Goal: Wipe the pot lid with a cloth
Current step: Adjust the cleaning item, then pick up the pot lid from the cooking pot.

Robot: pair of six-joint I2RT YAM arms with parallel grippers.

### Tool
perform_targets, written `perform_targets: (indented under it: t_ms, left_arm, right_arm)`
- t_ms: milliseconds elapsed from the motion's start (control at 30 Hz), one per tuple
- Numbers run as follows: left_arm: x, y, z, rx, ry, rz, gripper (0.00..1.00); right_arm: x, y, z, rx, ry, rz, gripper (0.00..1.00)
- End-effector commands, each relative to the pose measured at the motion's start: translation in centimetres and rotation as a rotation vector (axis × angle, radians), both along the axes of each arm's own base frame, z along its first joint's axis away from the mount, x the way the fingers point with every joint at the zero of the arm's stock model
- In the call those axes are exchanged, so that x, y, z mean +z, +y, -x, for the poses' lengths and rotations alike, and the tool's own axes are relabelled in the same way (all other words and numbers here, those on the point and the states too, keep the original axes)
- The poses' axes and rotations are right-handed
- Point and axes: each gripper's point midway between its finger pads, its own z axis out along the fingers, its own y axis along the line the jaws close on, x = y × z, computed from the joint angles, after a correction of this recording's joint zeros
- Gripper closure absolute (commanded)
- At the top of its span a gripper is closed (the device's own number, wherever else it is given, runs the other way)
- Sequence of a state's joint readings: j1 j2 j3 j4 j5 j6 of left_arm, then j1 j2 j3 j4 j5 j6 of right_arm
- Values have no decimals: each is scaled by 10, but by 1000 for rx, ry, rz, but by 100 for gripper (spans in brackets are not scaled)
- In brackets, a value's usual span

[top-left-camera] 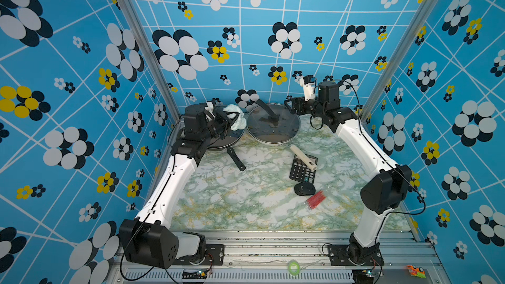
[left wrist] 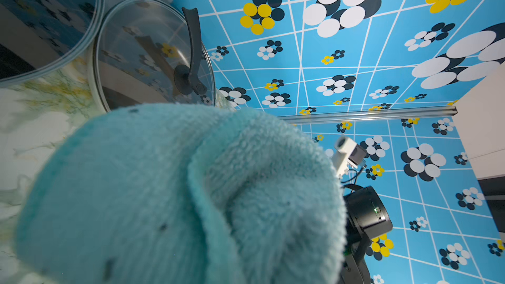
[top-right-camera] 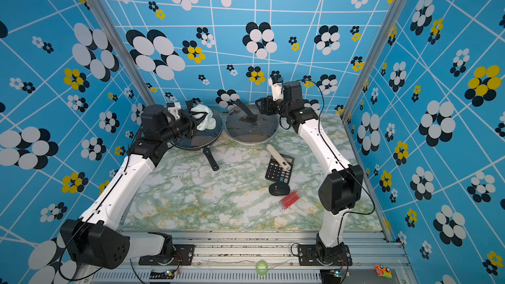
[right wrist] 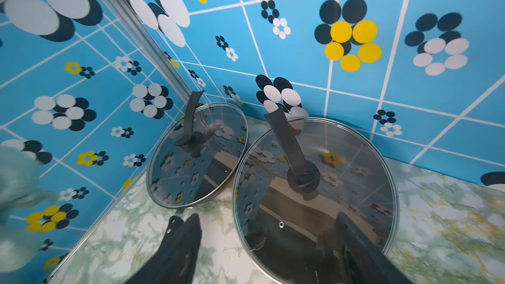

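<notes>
Mint-green fluffy terry cloth is bunched and lifted off the table, pinched in the closed fingers of the left gripper above the far edge of a round glass lid on a black frying pan. Only the top views show that grip: in the left wrist view the cloth fills the lower left of the frame and hides the fingers. It looks soft and folded, with a few dark specks. Beside the pan, almost rim to rim, a round glass pot lid with a dark strap handle sits on a cream-handled pan on the green-marbled table. The right gripper is near this lid's rim, its jaws spread wide and holding nothing – the right wrist view shows this plainly. The same view catches the cloth as a blur. The black calculator carries key markings too small to read.
</notes>
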State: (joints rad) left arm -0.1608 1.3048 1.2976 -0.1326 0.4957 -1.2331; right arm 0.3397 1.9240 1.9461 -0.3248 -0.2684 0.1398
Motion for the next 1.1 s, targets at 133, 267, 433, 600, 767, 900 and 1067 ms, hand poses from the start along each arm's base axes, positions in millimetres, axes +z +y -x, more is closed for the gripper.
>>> perform_targets:
  t_ms: [133, 267, 433, 600, 767, 900, 1067]
  left_arm:
    - [-26, 21, 28, 73, 36, -195, 99]
    - [-28, 25, 35, 85, 43, -225, 98]
    - [-31, 29, 38, 107, 62, -237, 97]
    - [-29, 27, 32, 93, 72, -245, 97]
    - [-30, 22, 23, 76, 87, -248, 97]
    - [-32, 20, 16, 63, 95, -253, 97]
    - [-30, 19, 12, 41, 104, -295, 97]
  right_arm:
    - [-43, 29, -54, 67, -33, 172, 26]
    - [-73, 33, -76, 74, -14, 243, 29]
    - [-99, 34, -91, 63, -21, 270, 29]
    - [-120, 47, -95, 98, 7, 219, 31]
    - [-151, 62, -95, 128, 32, 215, 34]
    - [-168, 65, -101, 115, 35, 212, 35]
    - [-180, 67, -113, 95, 7, 206, 37]
